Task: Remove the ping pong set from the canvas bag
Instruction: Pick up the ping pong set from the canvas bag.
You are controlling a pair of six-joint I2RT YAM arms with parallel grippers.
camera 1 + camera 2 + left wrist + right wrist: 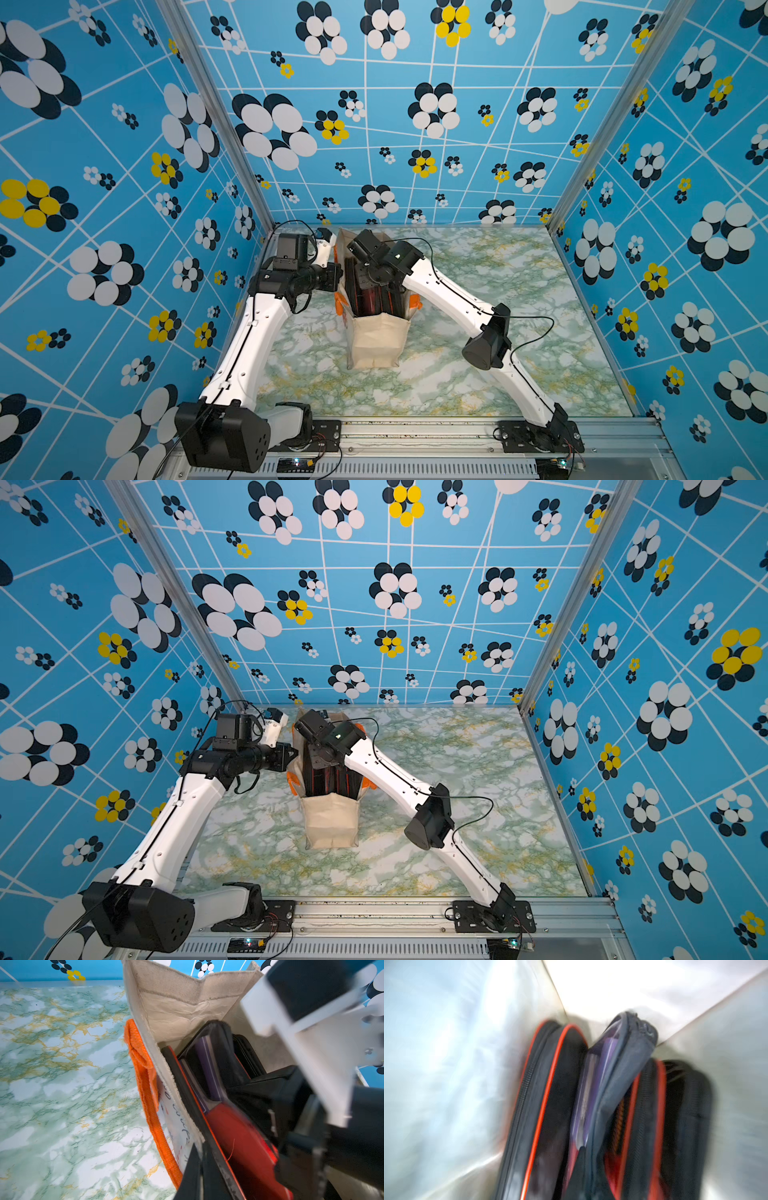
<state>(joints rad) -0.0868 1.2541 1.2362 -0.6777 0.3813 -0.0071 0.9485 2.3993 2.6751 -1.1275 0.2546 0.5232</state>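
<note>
Right pincer is deep inside the canvas bag, closed tight on what looks like a flap of the ping pong set standing in there — while the left pincer pinches the bag's rim, surely to steady it for the pull.

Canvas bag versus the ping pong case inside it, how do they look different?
The canvas bag is cream cloth with orange handles; the ping pong case is black with a clear window. The canvas bag stands open; the ping pong case sits inside it, on edge. Both are upright.
</note>
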